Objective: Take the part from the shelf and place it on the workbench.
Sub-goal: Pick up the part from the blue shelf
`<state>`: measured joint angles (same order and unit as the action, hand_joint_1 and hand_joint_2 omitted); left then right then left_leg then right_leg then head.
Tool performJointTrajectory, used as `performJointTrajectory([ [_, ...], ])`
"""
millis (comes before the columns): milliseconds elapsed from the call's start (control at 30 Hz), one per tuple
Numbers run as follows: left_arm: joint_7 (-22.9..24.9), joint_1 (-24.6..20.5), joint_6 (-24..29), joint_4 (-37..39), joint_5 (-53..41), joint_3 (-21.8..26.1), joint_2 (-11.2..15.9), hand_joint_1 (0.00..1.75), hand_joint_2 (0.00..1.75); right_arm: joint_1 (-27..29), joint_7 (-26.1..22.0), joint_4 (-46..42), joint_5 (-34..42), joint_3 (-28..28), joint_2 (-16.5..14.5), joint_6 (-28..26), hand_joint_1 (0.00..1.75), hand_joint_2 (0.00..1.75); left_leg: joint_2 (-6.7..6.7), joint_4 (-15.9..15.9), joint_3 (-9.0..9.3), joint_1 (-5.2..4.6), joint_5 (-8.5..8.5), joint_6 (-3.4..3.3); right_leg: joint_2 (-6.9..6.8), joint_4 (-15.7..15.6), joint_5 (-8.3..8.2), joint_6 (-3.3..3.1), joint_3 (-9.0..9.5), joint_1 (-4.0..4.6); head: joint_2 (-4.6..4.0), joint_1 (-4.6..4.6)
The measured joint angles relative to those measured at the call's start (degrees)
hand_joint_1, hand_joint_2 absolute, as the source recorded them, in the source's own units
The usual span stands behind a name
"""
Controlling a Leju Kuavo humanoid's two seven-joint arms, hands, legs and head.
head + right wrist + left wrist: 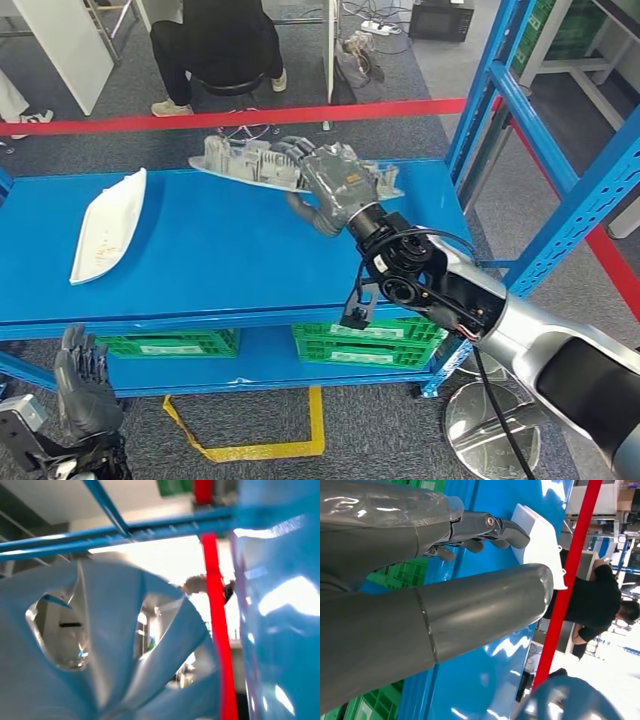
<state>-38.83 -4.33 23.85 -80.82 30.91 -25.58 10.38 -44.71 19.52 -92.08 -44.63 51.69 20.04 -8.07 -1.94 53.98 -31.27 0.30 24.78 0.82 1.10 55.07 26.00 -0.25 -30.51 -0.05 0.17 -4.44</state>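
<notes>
From the head view, the robot's right hand (pixel 332 185) reaches forward over a glossy blue metal shelf and grips a long, grey, ribbed moulded plastic part (pixel 249 160) near its right end. The part is held roughly level at the far edge of the shelf, its left end sticking out well past the hand and its right end only a little. It looks rigid and fairly light, with smooth faces that could slip, and with thin ribs and openings that give the fingers edges to hook. A hold nearer the centre than this seems best for balance.

The left hand (pixel 83 385) hangs low beside the shelf, fingers loosely apart, holding nothing. A white, shallow, boat-shaped plastic shell (pixel 109 225) lies on the shelf, well apart from the grey part. Green plastic crates (pixel 362 342) sit on the lower shelf. A seated person in black (pixel 215 40) is beyond a red floor line (pixel 226 120).
</notes>
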Motion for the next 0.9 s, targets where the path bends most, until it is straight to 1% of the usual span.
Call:
performJointTrajectory([
  [200, 0.31, -0.03, -0.47, -0.06, -0.14, 0.0, -0.02, 0.0, 0.0, 0.65, -0.16, -2.54, -2.55, -2.96, 0.65, -2.35, 1.75, 1.75, 0.0, -0.01, -0.01, 0.01, 0.0, 0.0, -0.01, 0.0, 0.0, 0.0, -0.04, 0.01, 0.0, 0.01],
  [267, 0.57, -0.12, -0.76, -0.06, -0.29, -0.01, -0.04, 0.0, 0.0, 1.61, -0.5, -3.24, -4.66, -3.92, 0.82, -5.09, 1.75, 1.75, 0.0, -0.01, -0.02, 0.01, 0.0, 0.0, 0.0, 0.0, 0.0, 0.0, -0.05, 0.02, 0.0, 0.01],
  [433, 0.99, -0.75, -0.64, -0.05, -0.82, -0.01, -0.31, 0.0, 0.0, 4.9, -3.14, -3.93, -11.52, -6.76, 0.88, -14.71, 1.75, 1.75, -0.03, -0.01, -0.06, 0.02, 0.0, 0.0, -0.02, 0.0, 0.01, 0.0, -0.05, 0.02, 0.0, 0.01],
  [500, 1.03, -0.91, -0.39, -0.05, -1.03, -0.01, -0.47, 0.0, 0.0, 6.21, -3.88, -3.93, -12.75, -7.87, 0.84, -17.23, 1.75, 1.75, -0.05, -0.02, -0.07, 0.01, 0.01, 0.0, -0.02, 0.0, 0.01, 0.0, -0.04, 0.02, 0.0, 0.01],
  [700, 1.45, -0.96, -0.57, -0.05, -1.61, -0.01, -0.55, 0.0, 0.0, 10.27, -5.61, -3.95, -14.51, -11.26, 0.11, -21.27, 1.75, 1.75, -0.12, -0.01, -0.12, 0.01, 0.0, 0.0, -0.12, 0.0, 0.01, 0.0, -0.06, 0.01, 0.0, 0.01],
  [900, 2.4, -1.27, -0.55, -0.05, -2.9, -0.01, -0.65, 0.0, 0.0, 12.53, -7.2, -4.84, -16.97, -13.9, -0.49, -24.54, 1.75, 1.75, -0.12, -0.01, -0.12, 0.01, 0.0, 0.0, -0.11, 0.0, 0.01, 0.0, -0.08, 0.01, 0.0, 0.0],
])
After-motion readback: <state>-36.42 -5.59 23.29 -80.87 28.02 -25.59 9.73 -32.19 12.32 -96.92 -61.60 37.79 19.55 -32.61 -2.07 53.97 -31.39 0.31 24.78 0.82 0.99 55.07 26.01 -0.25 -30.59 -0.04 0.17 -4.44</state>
